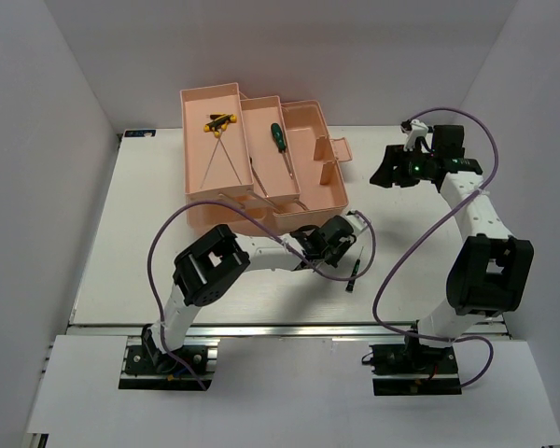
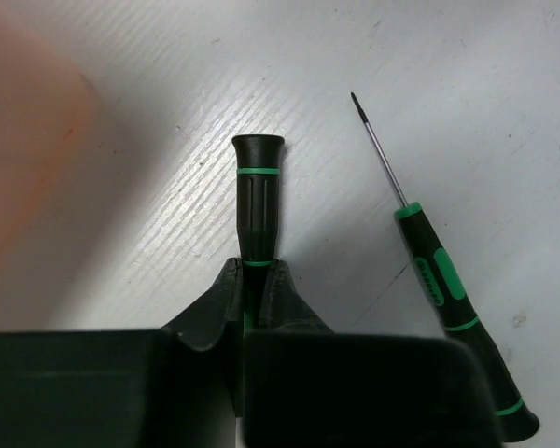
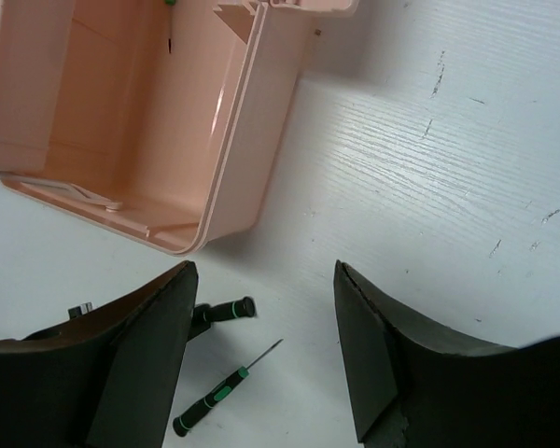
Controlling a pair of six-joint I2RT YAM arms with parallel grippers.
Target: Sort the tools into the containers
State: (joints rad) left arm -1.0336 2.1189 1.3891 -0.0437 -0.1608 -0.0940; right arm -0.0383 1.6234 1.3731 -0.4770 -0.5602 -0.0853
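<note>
The left claw (image 2: 259,276) is clamped on the handle of a small screwdriver (image 2: 258,187), beside a second screwdriver (image 2: 439,280) lying on the tabletop (image 2: 485,84). The right claw (image 3: 266,271) gapes wide, empty, near the toolbox (image 3: 233,140).

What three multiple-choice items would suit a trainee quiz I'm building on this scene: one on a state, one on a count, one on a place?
1. The left gripper is:
A) open
B) shut on a small screwdriver
C) shut on a yellow-handled rod

2. How many small screwdrivers does the left wrist view show?
A) one
B) two
C) four

3. The larger green-handled screwdriver lies:
A) inside the toolbox
B) in the left gripper
C) leaning outside the toolbox

Key:
1 B, the fingers clamp its black handle.
2 B, one is held and a second small screwdriver lies beside it.
3 A, the top view shows it within the pink walls.
</note>
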